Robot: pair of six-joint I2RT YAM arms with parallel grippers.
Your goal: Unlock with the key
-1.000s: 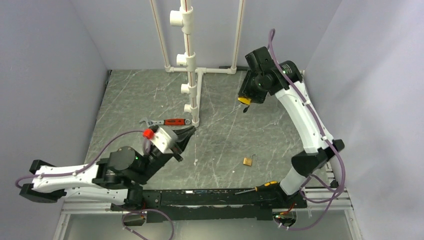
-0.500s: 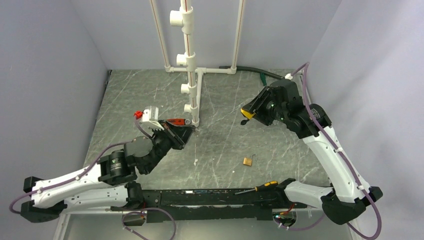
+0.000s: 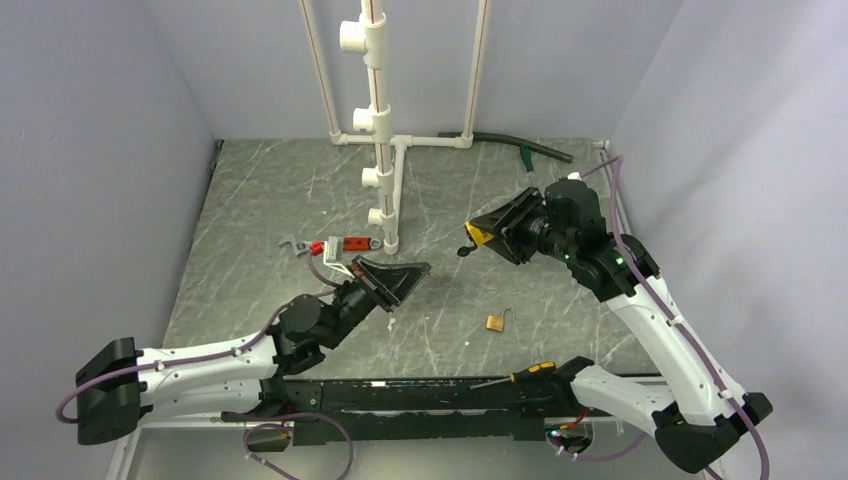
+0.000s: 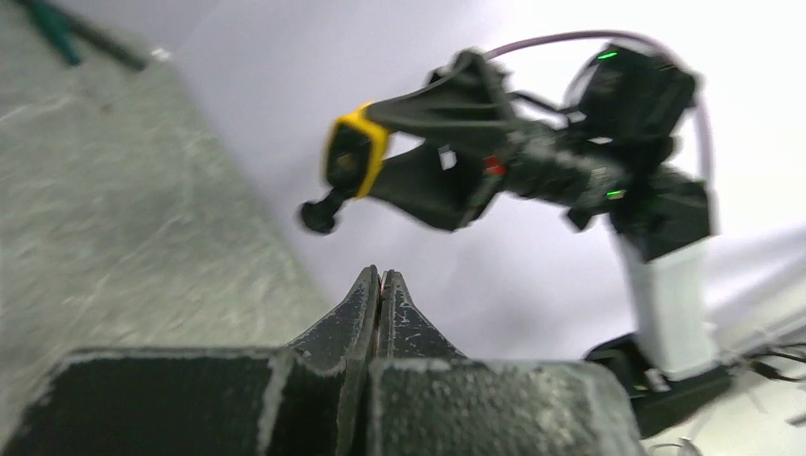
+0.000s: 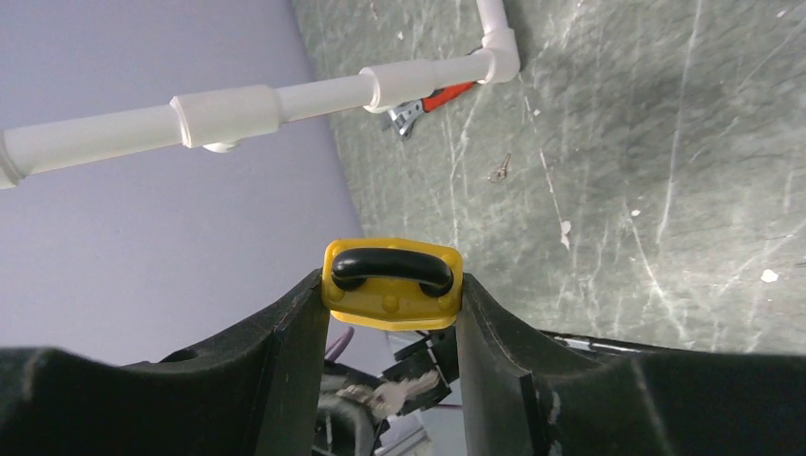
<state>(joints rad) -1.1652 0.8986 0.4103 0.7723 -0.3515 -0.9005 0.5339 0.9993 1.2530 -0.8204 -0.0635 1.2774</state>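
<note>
- Yellow-and-black padlock [image 5: 392,302] sits clamped in the right gripper [image 5: 391,281], held aloft.
- Left gripper [image 4: 380,281] jaws are pressed together, apparently empty.
- Key [image 5: 498,169] lies on the table [image 5: 665,142] near the wrench [image 5: 432,100]; pickup, insertion and turning remain.

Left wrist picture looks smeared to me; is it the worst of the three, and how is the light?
Left wrist: yes, the yellow padlock and the right arm holding it are smeared, while its own fingers up close look fairly crisp. Right wrist: sharp, padlock and table veins clear. Top external: sharp, even soft light, faint shadows, no glare.
</note>
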